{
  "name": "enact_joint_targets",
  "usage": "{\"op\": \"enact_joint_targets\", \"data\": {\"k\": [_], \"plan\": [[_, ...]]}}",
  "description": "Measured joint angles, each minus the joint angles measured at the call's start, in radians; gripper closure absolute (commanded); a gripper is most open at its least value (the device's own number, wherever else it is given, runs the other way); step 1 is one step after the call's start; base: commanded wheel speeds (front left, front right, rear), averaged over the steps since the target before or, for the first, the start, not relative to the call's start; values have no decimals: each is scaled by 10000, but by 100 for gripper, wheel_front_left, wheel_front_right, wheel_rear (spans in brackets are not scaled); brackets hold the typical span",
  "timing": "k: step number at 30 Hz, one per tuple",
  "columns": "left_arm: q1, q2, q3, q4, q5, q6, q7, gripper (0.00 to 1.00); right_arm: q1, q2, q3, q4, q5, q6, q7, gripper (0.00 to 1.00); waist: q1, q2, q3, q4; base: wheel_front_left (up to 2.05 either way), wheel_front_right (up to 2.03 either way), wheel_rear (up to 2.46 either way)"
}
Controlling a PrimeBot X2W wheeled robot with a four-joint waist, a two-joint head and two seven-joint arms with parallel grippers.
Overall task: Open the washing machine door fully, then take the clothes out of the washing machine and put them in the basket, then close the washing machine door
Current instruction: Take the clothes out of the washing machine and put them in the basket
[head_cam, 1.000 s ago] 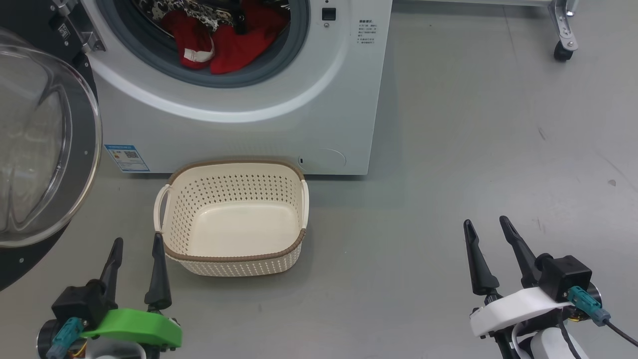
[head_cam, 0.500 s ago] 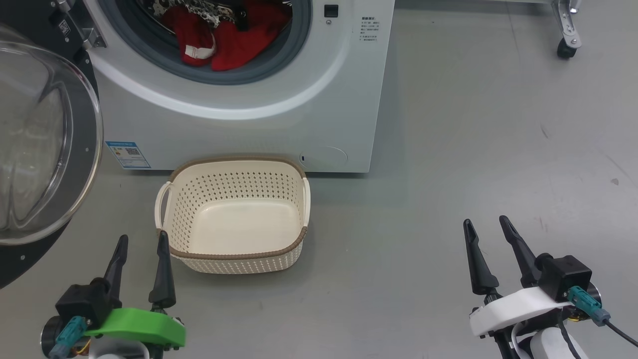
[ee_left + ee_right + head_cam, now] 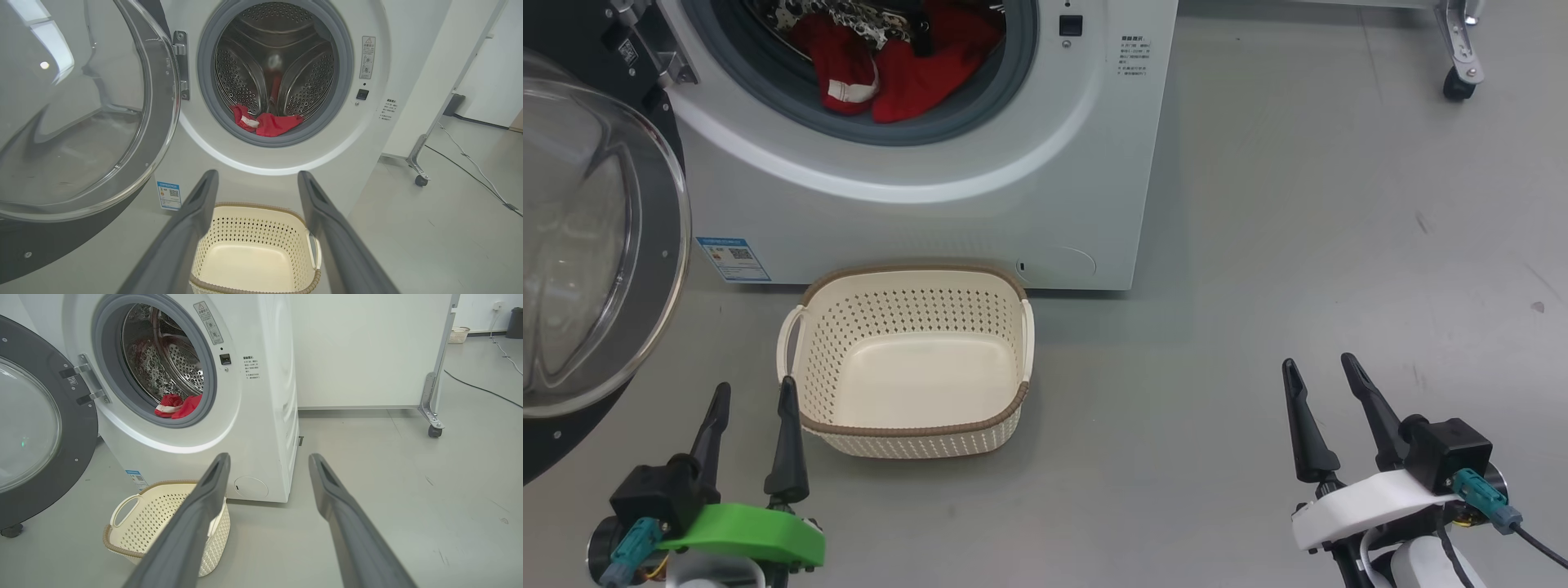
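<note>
Left gripper (image 3: 754, 384) is low at your near left, fingers spread wide, nothing between them. Right gripper (image 3: 1317, 361) at near right is the same: spread, empty. Over the last second neither has closed or really travelled. The whole head view has slid a little, so that's the camera, not the objects.

The basket (image 3: 915, 430) is on the floor just beyond the left gripper, empty, right in front of the washing machine (image 3: 931, 220). The washing machine door (image 3: 596, 245) is swung out to the left, glass bowl towards you, and looks fully open. The clothes (image 3: 907, 77) are a red heap at the front lip of the drum, all inside.

So step one reads done and unloading hasn't started. Your next move is likely a reach up over the basket into the mouth; the left arm looks nearer.
</note>
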Motion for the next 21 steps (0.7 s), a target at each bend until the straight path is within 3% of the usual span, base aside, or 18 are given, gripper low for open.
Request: {"op": "enact_joint_targets", "data": {"k": [21], "plan": [[0,-23,188,-123,293,150,-27,0,1,27,-79,4,-77,2,0,0,0,0,-106,59,125,-125,0]]}}
